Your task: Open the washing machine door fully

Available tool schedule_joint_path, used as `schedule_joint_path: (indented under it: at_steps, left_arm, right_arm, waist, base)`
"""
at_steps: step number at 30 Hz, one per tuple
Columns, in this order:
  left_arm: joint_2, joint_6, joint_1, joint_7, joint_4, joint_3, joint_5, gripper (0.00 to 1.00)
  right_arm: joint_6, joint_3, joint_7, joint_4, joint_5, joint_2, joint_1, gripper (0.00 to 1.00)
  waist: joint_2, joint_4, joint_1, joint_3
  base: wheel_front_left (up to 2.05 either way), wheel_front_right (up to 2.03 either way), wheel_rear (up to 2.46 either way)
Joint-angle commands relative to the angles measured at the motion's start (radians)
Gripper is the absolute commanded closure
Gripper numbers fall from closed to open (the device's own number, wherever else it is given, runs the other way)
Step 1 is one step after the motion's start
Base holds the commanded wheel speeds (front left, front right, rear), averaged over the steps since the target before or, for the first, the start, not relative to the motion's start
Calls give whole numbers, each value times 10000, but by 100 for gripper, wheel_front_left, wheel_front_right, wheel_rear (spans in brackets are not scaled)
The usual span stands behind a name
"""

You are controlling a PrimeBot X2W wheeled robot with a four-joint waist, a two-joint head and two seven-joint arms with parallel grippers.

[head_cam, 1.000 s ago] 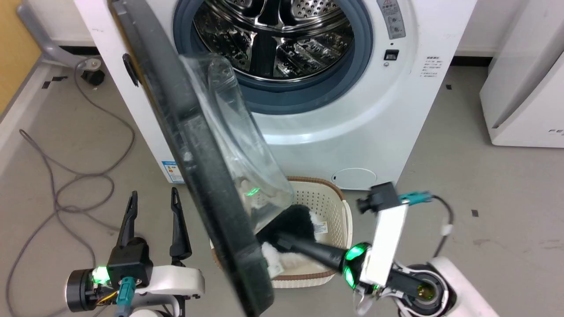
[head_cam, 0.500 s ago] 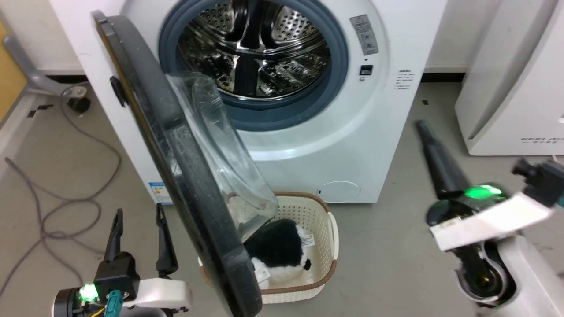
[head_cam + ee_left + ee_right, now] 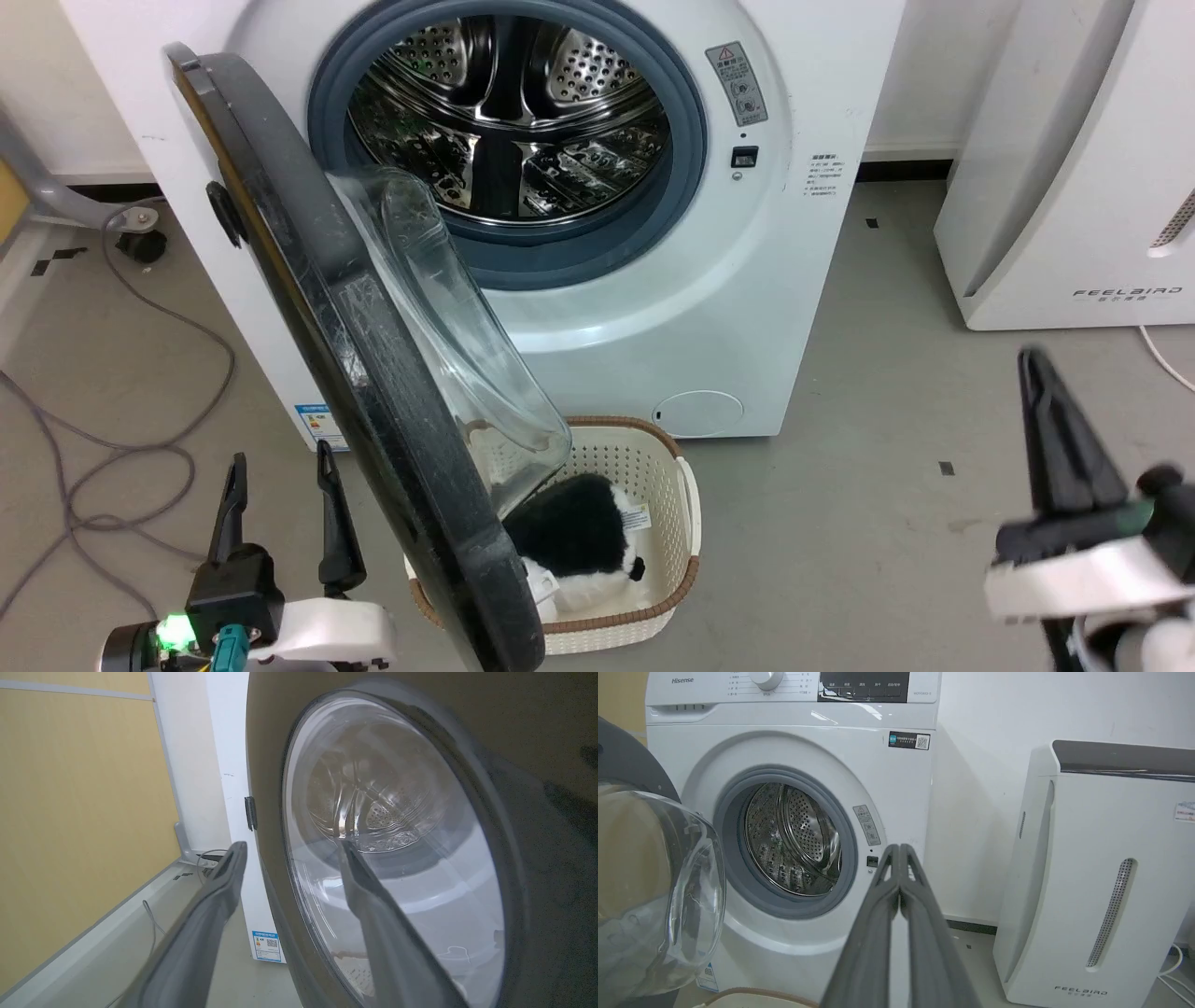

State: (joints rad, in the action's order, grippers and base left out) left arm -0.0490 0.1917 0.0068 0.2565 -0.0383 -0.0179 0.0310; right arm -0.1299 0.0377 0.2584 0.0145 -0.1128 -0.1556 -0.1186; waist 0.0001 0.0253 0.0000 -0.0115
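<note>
The large round glossy black washing machine door (image 3: 372, 387) is standing part-open just right of the wide-spread left gripper (image 3: 278, 457), the nearer one; the empty, pinched-together right gripper (image 3: 1033, 366) is hovering well apart.

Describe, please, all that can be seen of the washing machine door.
The washing machine door is a large round disc with a glossy black rim and a bulging clear glass bowl in its centre. It is hinged at its left side, where a small dark block sits, and stands swung open, edge-on in the head view, its lower part over a white basket. The open left gripper is beside its outer face, without touching it.
</note>
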Motion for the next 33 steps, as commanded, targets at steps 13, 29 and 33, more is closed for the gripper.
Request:
schedule_joint_path:
  at_steps: [13,29,33]
  left_arm:
    - [-12,-109,237,53,-200,1,-45,0]
    - [-37,-169,1,53,275,-362,57,100]
    - [-60,-271,-199,53,1300,-316,-79,100]
  right_arm:
    - [-8,-201,33,-835,294,894,1639,0]
    - [-8,270,33,-768,273,1050,1907,0]
    - [-8,227,33,-741,158,1051,1988,0]
  waist:
    - [-1,-63,0,90]
    - [-1,-368,0,272]
    - [-1,-470,0,305]
  base:
    - [0,0,0]
    - [0,0,0]
    - [0,0,0]
